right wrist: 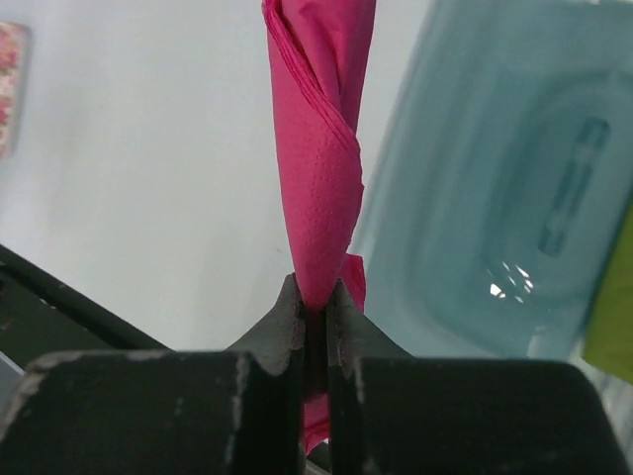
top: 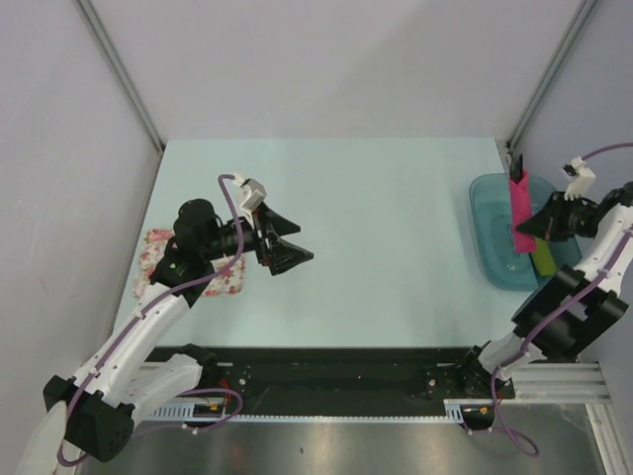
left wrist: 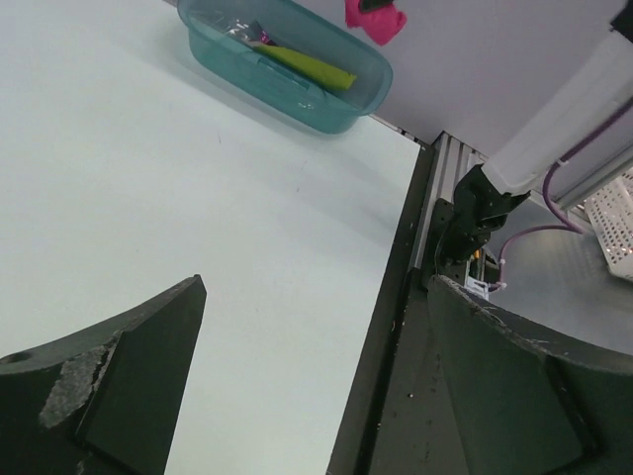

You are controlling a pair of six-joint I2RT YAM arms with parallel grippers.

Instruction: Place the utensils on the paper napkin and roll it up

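My right wrist view shows close-up the right gripper (right wrist: 315, 297) clamped on the twisted magenta paper napkin (right wrist: 316, 178), over the teal plastic tub (top: 492, 237) at the pale-blue table's (top: 376, 198) three o'clock; left gripper (top: 290, 240) gapes empty.

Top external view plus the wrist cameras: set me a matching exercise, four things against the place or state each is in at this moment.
Things
1. paper napkin
2. left gripper
3. floral cloth
4. yellow-green strip

Places or states
A. lying in the teal bin
B. open, holding nothing
C. pinched in the right gripper
D. flat on the table, near its left edge

Pairs: 1-C, 2-B, 3-D, 4-A
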